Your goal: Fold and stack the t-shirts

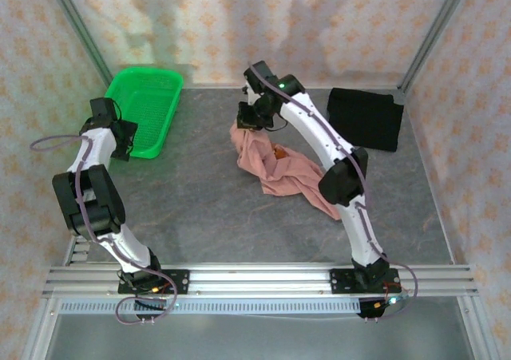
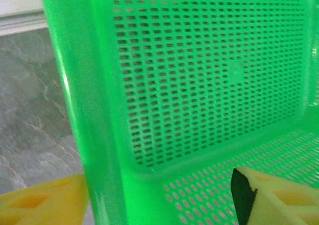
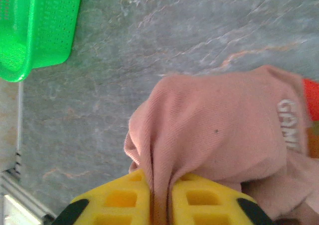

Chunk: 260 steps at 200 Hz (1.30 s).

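The right gripper (image 3: 159, 197) pinches the salmon-pink t-shirt (image 3: 219, 135) tight. The left gripper (image 2: 157, 202) gapes astride the green mesh basket's (image 1: 148, 104) wall. The black t-shirt (image 1: 367, 118) lies near the table's (image 1: 192, 208) far-right edge.

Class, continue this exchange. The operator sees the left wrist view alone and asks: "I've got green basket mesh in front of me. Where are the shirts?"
Observer: The black shirt lies folded at the far right of the table.
Operator: And the pink one?
Observer: The pink shirt is crumpled mid-table, right of the basket.
Operator: Is anything holding it?
Observer: Yes, the right gripper is shut on a fold of it.
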Available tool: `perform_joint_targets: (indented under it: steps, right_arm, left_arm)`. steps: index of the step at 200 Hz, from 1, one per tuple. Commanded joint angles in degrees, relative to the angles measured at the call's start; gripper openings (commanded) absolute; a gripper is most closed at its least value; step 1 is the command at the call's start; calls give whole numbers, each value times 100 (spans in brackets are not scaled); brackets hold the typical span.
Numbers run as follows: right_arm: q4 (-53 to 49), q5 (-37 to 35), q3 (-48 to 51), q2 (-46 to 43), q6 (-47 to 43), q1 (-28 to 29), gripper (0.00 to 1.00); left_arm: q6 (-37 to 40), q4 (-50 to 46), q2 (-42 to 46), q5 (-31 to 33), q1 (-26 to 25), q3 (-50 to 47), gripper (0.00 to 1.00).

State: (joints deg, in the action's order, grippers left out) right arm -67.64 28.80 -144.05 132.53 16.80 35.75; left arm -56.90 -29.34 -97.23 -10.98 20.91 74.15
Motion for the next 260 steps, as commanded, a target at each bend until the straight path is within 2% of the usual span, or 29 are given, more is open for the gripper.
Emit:
perform_joint_targets:
  steps: [1,22,33,53,80,106,128,146,158,179,197,229,260]
  right_arm:
    - [-213,573,-446,155,47,209,28]
    - [-32,1201,-475,101,189,249,51]
    - [-90,1269,-484,-22,82,241,59]
    - [-450,812,-334,-400,-172,104,65]
    - [-1154,-349,247,-1075,-587,-261,71]
    - [-1030,-1234,1673,-2070,-819,-564,77]
    - [-215,-1140,3276,-3113,-739,-856,84]
    - [659,-1051,4508,-3926,-564,-1004,91]
    - [1078,-959,5097,-4356,-446,-1092,92]
    - [1419,-902,5693,-4730,-337,-1185,94]
    - [1490,-923,5908,-4831,-337,-1204,94]
    - [1741,-959,6231,-5052,-247,-1204,96]
    - [2061,-954,6616,-5331,-74,-1210,97]
  left_arm:
    - [305,-233,415,-278,-189,45,79]
    - [489,-481,631,-371,-385,156,81]
    - [575,-562,750,-486,-527,219,81]
    - [847,-874,897,-538,-996,502,81]
    - [1097,-1336,1064,-382,-1954,683,81]
    - [1102,-1502,1259,-562,-2780,246,81]
    - [985,-1498,1536,-718,-3081,-507,80]
    - [1018,-1483,1729,-772,-3116,-944,78]
    - [1167,-1501,1700,-894,-3138,-1027,75]
    - [1704,-1818,1348,-865,-3464,-792,70]
    - [2084,-2112,984,-809,-3825,-582,65]
    - [2837,-2453,486,-498,-4461,-227,64]
    - [3088,-2474,152,-207,-4689,-111,60]
